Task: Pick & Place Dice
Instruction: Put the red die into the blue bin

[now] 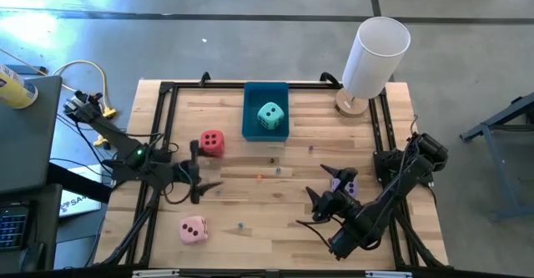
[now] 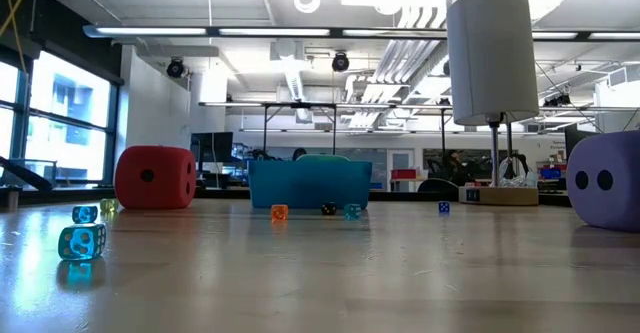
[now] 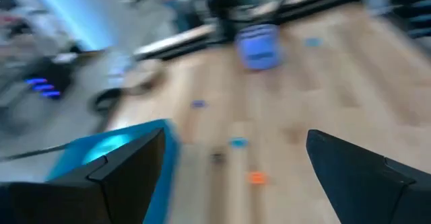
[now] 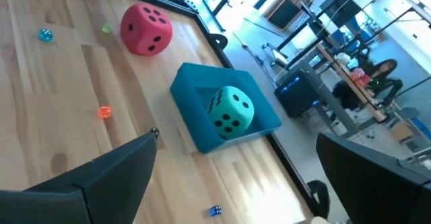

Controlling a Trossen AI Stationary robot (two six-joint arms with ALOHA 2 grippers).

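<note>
The teal die (image 1: 269,116) sits inside the blue tray (image 1: 254,128) at the far middle; the right wrist view shows it (image 4: 231,109) there too. The red die (image 1: 212,142) rests on the table just left of the tray. Near the front left lies the pink die (image 1: 193,229). The purple die (image 1: 348,185) stands at the right, partly behind my right gripper (image 1: 321,186), which hangs open above the table. My left gripper (image 1: 203,169) is open below the red die, holding nothing; its wrist view is blurred.
A white cylinder on a round wooden base (image 1: 375,53) stands at the far right corner. Several tiny coloured dice (image 2: 82,241) are scattered over the table's middle. Black frame rails (image 1: 167,103) run along the table's edges. A person (image 4: 377,76) sits in the room beyond.
</note>
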